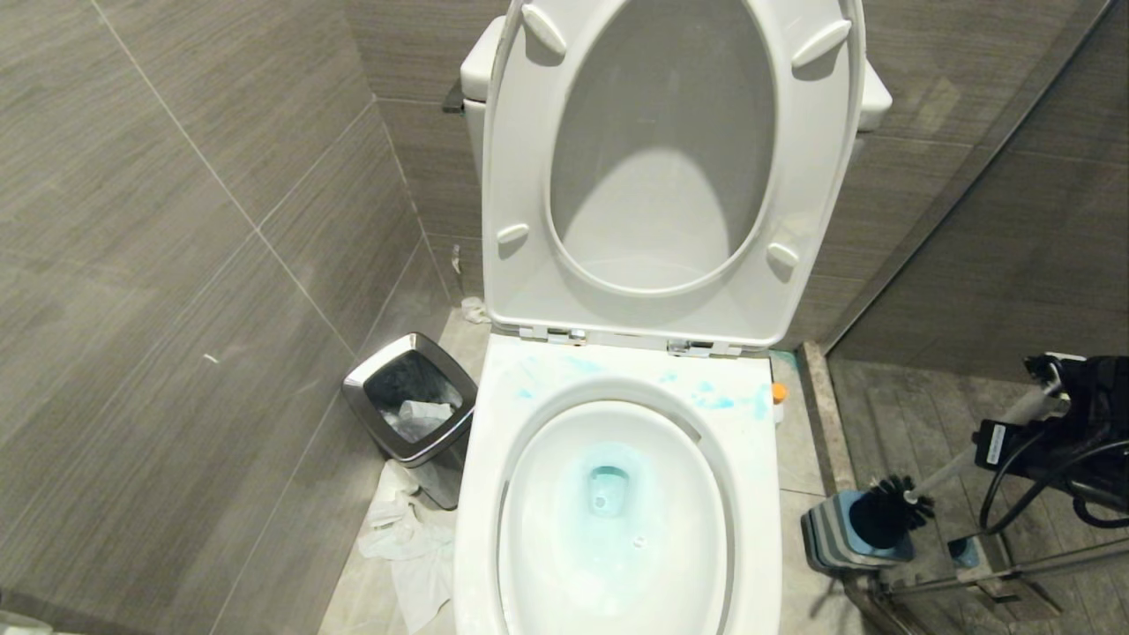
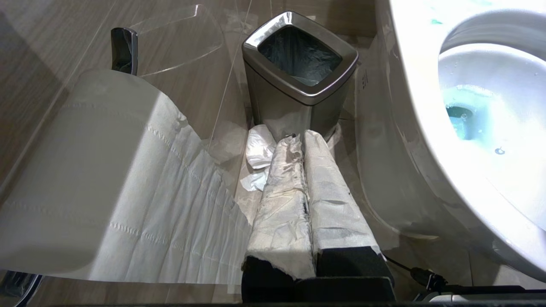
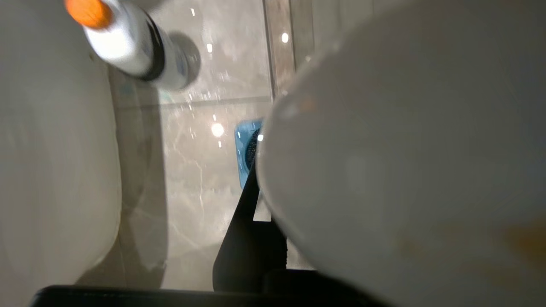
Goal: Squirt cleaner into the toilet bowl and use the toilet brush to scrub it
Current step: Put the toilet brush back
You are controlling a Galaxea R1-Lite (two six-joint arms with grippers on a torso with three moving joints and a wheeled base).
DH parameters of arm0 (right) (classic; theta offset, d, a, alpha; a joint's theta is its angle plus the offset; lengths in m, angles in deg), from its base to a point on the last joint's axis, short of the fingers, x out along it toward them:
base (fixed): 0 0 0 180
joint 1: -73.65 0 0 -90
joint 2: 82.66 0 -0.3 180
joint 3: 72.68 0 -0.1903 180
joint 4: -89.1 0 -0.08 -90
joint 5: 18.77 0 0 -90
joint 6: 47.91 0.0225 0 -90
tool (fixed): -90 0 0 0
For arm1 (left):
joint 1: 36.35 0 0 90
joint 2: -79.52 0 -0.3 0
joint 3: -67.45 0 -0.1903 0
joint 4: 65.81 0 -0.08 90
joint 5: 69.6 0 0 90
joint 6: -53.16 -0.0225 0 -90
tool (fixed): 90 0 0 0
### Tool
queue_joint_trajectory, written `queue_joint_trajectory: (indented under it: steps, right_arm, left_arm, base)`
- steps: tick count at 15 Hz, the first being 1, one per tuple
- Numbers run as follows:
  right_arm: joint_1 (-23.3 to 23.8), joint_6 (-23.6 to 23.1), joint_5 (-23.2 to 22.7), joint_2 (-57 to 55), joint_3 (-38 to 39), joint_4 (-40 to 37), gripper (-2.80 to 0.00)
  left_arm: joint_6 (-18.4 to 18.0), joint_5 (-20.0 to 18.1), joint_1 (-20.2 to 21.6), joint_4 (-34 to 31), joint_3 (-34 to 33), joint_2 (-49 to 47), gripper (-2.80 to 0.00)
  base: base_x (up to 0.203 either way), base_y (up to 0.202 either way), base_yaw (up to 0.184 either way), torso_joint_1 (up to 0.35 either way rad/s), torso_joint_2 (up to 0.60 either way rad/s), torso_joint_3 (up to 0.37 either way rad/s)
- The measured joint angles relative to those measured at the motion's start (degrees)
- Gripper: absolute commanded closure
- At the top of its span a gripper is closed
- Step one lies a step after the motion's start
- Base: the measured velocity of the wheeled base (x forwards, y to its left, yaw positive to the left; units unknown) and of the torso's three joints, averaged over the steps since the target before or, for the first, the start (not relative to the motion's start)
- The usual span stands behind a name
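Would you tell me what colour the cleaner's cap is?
Orange; the cleaner's cap shows best in the right wrist view.

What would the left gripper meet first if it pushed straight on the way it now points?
Most likely the crumpled white paper on the floor just past the left gripper, then the steel trash bin behind it. Depth is hard to judge from the wrist view. The toilet bowl lies off to the side.

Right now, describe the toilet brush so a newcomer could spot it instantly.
Start at the white ceramic toilet bowl, then look to the floor on the robot's right. The slim white-handled toilet brush leans over a square blue-and-grey striped holder, held by the right gripper. Its black bristle head sets it apart.
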Motion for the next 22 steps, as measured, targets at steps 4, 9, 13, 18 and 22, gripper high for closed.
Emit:
queue_joint_trajectory:
  steps: [4,9,13,18,22]
  right_arm:
    - [0.51,0.06,-0.21,-3.12,0.35,0.30,0.00]
    - [0.49,-0.57,-1.63,-6.18,2.02,4.55,0.00]
    - [0.49,-1.58,-1.52,-10.10,5.26,15.27,-2.80]
    - [0.59,-3.75,-2.16,-9.91,6.64,15.96,-2.80]
    - [0.60,-5.91,-5.96,-4.91,11.06,15.85,-2.80]
  left_arm:
    - [-0.01,0.00,0.00,-0.02,0.00,0.00,0.00]
    - [-0.01,0.00,0.00,-0.02,0.00,0.00,0.00]
    - [0.00,0.00,0.02,-0.02,0.00,0.00,0.00]
    - [0.00,-0.01,0.00,-0.02,0.00,0.00,0.00]
    - [0.01,0.00,-0.02,0.00,0.00,0.00,0.00]
  base:
    - [0.000,0.000,0.000,0.000,0.00,0.000]
    - [0.000,0.000,0.000,0.000,0.00,0.000]
    - [0.000,0.000,0.000,0.000,0.00,0.000]
    - [0.000,0.000,0.000,0.000,0.00,0.000]
    - [0.000,0.000,0.000,0.000,0.00,0.000]
